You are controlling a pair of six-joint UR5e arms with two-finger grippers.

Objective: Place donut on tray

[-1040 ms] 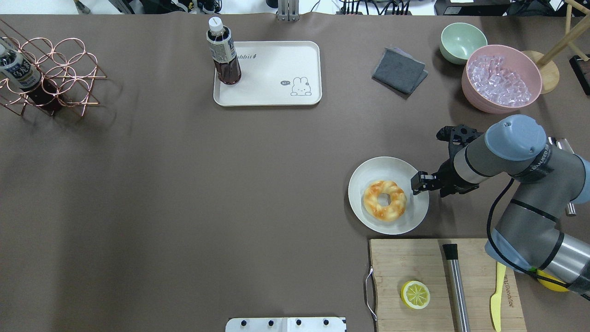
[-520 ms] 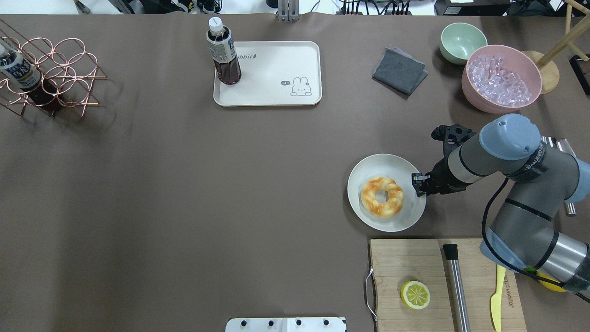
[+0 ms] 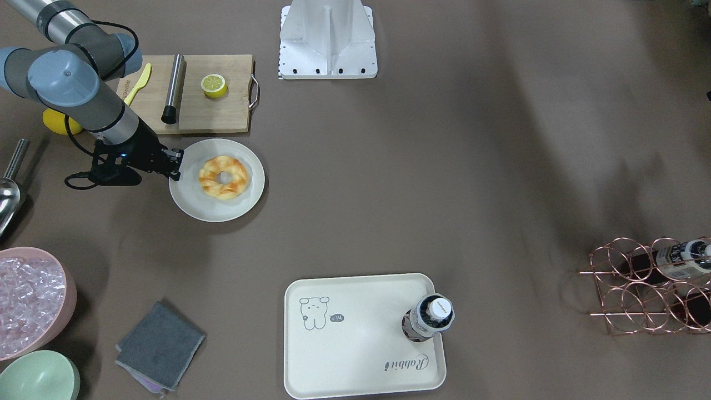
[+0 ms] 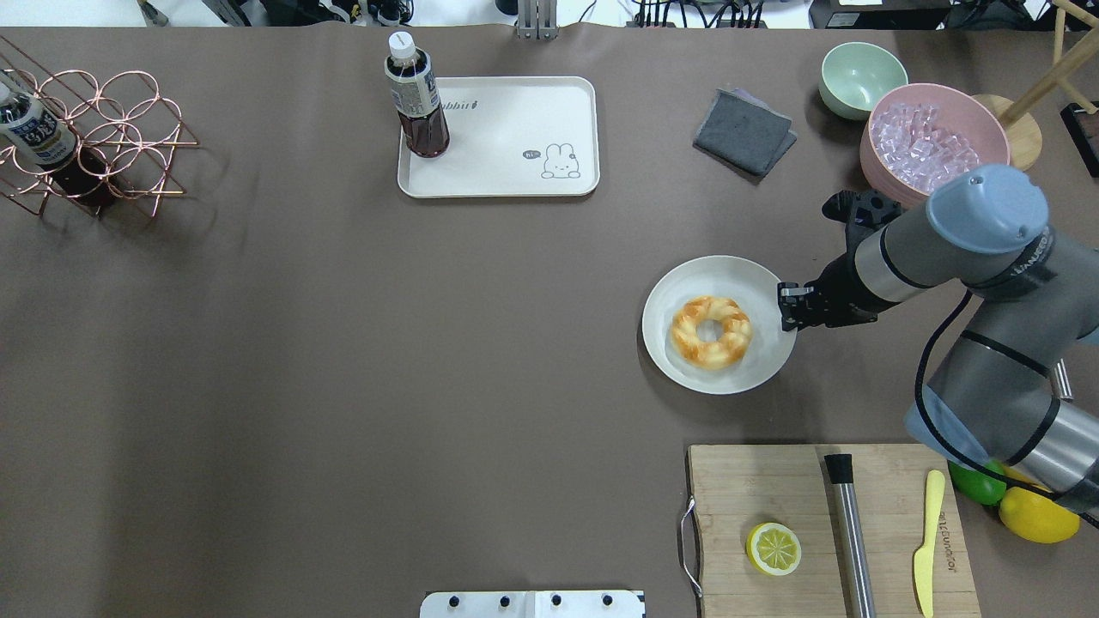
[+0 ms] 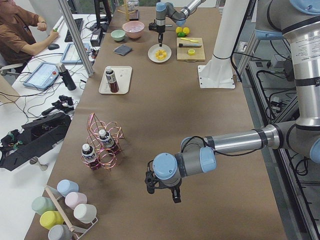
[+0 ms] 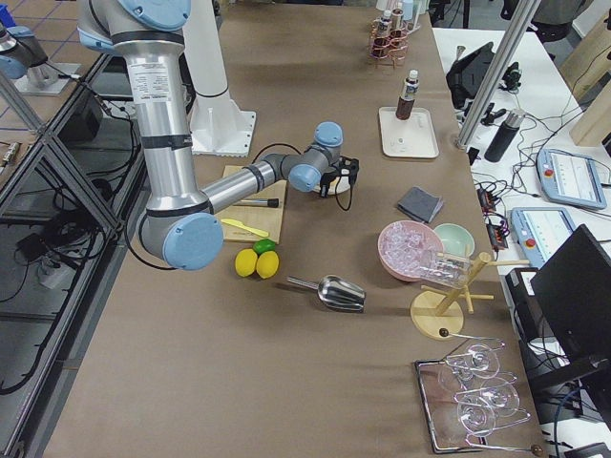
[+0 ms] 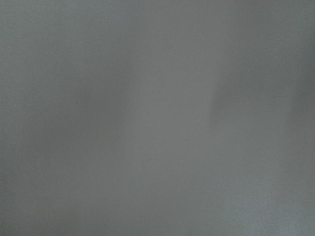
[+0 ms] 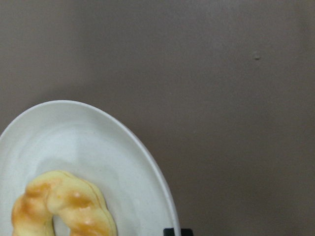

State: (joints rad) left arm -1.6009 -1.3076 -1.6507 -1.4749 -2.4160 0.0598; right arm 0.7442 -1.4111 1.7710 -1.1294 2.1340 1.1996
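The donut is a golden-yellow ring with orange-brown patches and lies on a round off-white plate. My right gripper is shut on the plate's right rim. In the front view the gripper sits at the plate's left edge, beside the donut. The right wrist view shows the donut on the plate. The cream rabbit tray lies at the far middle with a dark bottle standing on its left end. My left gripper shows only in the left side view, so I cannot tell its state.
A wooden cutting board near the robot holds a lemon half, a steel tube and a yellow knife. A pink bowl of ice, a green bowl and a grey cloth stand far right. A copper rack is far left.
My right gripper has slid the plate with the donut away from the robot, toward the table's far side. A lime and a lemon by the board have come into view.
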